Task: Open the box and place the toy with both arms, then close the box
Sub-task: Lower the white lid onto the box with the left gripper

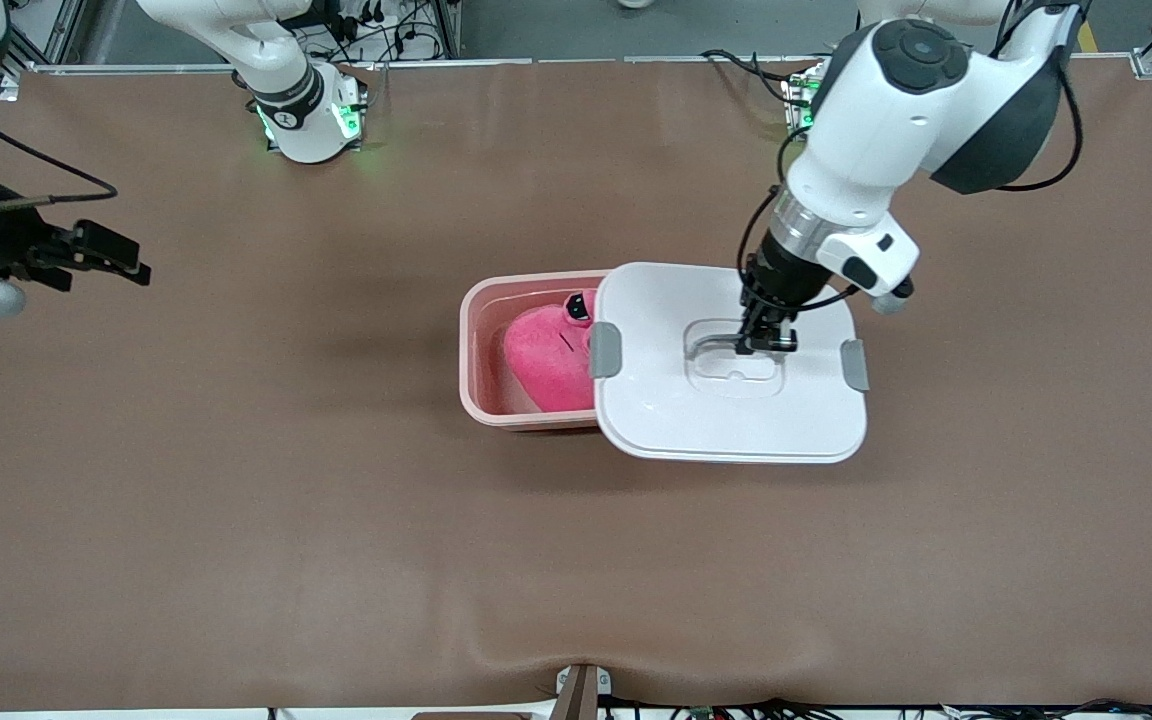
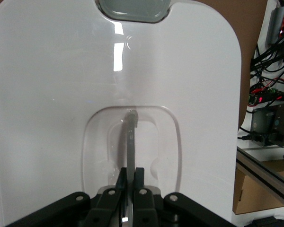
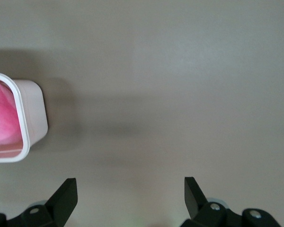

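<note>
Black fingers of your left gripper point(image 1: 764, 340) are clenched on the clear handle point(image 2: 131, 142) set in the recess of the one white lid point(image 1: 676, 410). The left wrist view shows both fingers pressed flat against the thin handle bar, no gap between them. You are holding that lid over the end of the box point(image 1: 481, 340) that lies toward the left arm's end of the table, so it covers only part of the tub. Two grey clips sit on the lid, one point(image 1: 605, 350) at the edge above the toy, the other point(image 1: 855, 364) at the edge toward the left arm's end.

One pink translucent box stands on the brown table cover point(image 1: 336, 520); its uncovered end faces the right arm's end of the table. One hot-pink plush toy point(image 1: 548, 358) lies inside it, a dark eye just visible next to the lid's edge.

Your right gripper point(image 1: 101, 255) moves over bare table well apart from the box, toward the right arm's end. Its two fingers point(image 3: 66, 198) are spread wide and grasp nothing. From its wrist camera you see one corner of the box with pink inside.

Two arm bases point(image 1: 311, 125) glow green along the table's edge.
</note>
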`<state>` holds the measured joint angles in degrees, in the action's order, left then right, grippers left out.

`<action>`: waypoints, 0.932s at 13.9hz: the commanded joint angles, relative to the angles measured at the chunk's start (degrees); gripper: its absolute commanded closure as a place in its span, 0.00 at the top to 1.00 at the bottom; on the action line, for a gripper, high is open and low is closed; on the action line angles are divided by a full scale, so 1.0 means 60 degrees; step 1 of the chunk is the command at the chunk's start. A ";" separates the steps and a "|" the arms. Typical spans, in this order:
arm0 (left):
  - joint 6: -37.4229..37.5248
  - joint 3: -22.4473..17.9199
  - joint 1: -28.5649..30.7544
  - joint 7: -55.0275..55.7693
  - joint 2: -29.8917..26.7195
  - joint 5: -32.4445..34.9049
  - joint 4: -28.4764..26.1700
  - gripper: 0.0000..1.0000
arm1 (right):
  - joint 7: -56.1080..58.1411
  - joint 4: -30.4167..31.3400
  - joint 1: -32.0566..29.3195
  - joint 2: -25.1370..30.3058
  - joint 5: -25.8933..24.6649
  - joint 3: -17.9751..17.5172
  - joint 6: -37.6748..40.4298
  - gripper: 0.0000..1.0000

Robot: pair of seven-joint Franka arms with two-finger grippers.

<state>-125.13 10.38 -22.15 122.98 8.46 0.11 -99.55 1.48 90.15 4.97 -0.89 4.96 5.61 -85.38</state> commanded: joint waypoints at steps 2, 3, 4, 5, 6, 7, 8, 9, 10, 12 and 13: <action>0.0771 -0.0002 -0.0730 0.0814 0.1063 0.0651 0.1502 0.00 | -0.0130 -0.0070 -0.0417 0.0484 -0.0503 -0.0174 0.0474 1.00; 0.0787 -0.0002 -0.0993 0.1121 0.1268 0.0959 0.1664 0.00 | -0.0188 -0.0069 -0.0591 0.0499 -0.0504 -0.0159 0.0577 1.00; 0.0772 -0.0002 -0.1169 0.1473 0.1473 0.1093 0.1839 0.00 | -0.0203 -0.0069 -0.0811 0.0528 -0.0504 -0.0188 0.0592 1.00; 0.0772 -0.0002 -0.1273 0.1752 0.1678 0.1109 0.2015 0.00 | -0.0189 -0.0084 -0.0856 0.0529 -0.0504 -0.0174 0.0534 1.00; 0.0772 -0.0016 -0.1448 0.1986 0.1883 0.1138 0.2191 0.00 | -0.0189 -0.0084 -0.0871 0.0543 -0.0504 -0.0174 0.0534 1.00; 0.0772 -0.0060 -0.1652 0.2235 0.2060 0.1153 0.2265 0.00 | -0.0073 -0.0055 -0.0987 0.0572 -0.0519 -0.0159 0.0505 1.00; 0.0772 -0.0089 -0.1828 0.2484 0.2250 0.1167 0.2382 0.00 | -0.0086 -0.0011 -0.1090 0.0573 -0.0519 -0.0174 0.0461 1.00; 0.0772 -0.0104 -0.1946 0.2690 0.2455 0.1327 0.2557 0.00 | -0.0188 0.0105 -0.1106 0.0587 -0.0490 -0.0188 0.0446 1.00; 0.0772 -0.0090 -0.2107 0.3083 0.2631 0.1691 0.2675 0.00 | -0.0189 0.0193 -0.1106 0.0602 -0.0490 -0.0188 0.0402 1.00; 0.0772 -0.0119 -0.2677 0.3831 0.3143 0.2438 0.2938 0.00 | -0.0116 0.0486 -0.1091 0.0762 -0.0490 -0.0188 0.0008 1.00; 0.0772 -0.0133 -0.2825 0.4183 0.3363 0.2660 0.3114 0.00 | -0.0116 0.0545 -0.1077 0.0807 -0.0490 -0.0188 0.0006 1.00</action>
<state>-122.24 10.32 -36.33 144.26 25.05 12.74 -85.62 1.12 90.59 -0.69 1.53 3.02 5.53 -84.05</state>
